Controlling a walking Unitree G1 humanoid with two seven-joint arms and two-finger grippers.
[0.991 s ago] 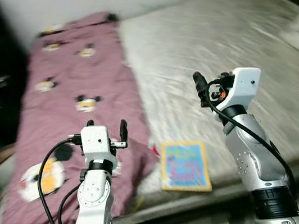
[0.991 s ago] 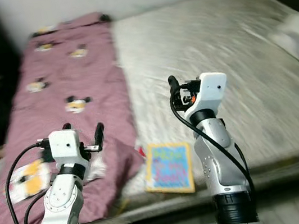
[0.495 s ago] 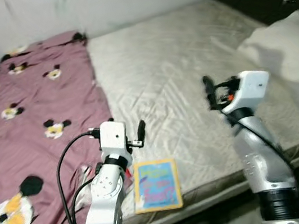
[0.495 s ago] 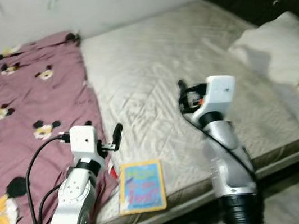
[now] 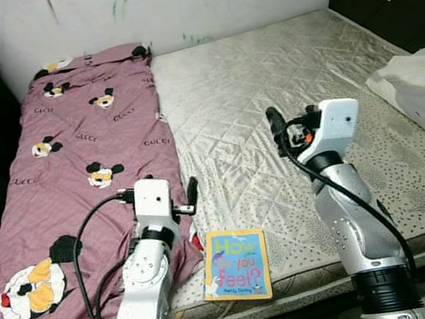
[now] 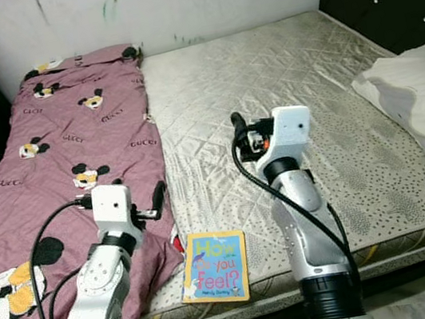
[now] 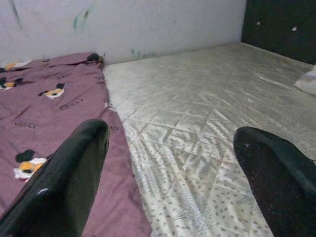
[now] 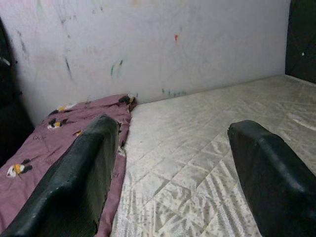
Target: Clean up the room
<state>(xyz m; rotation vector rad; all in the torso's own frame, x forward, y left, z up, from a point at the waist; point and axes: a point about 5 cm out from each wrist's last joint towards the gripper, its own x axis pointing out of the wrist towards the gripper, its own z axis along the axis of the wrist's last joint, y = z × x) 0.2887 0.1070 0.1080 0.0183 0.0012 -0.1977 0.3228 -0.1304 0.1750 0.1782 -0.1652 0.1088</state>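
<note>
Facing the bed (image 5: 280, 76), the robot holds both hands raised above its near edge; the left hand (image 5: 161, 193) is released, fingers spread and holding nothing; the right hand (image 6: 247, 133) is likewise released and holding nothing.

Item to clear: one book (image 5: 235, 265), lying flat at the near edge of the bed, just beside the hem of the blanket (image 5: 77, 173) and between the two arms.

Handling, as a judgement: the book looks thin, light and stiff, with a glossy cover likely to slip; lying flat, it offers little to pinch from above; take hold across the edge nearest the bed's rim, where a finger can pass underneath.

The blanket is soft and limp; it covers the left side of the bed; expect it to drag and bunch.

Count: one book; one blanket; one white cloth (image 6: 423, 110) at the right edge.
</note>
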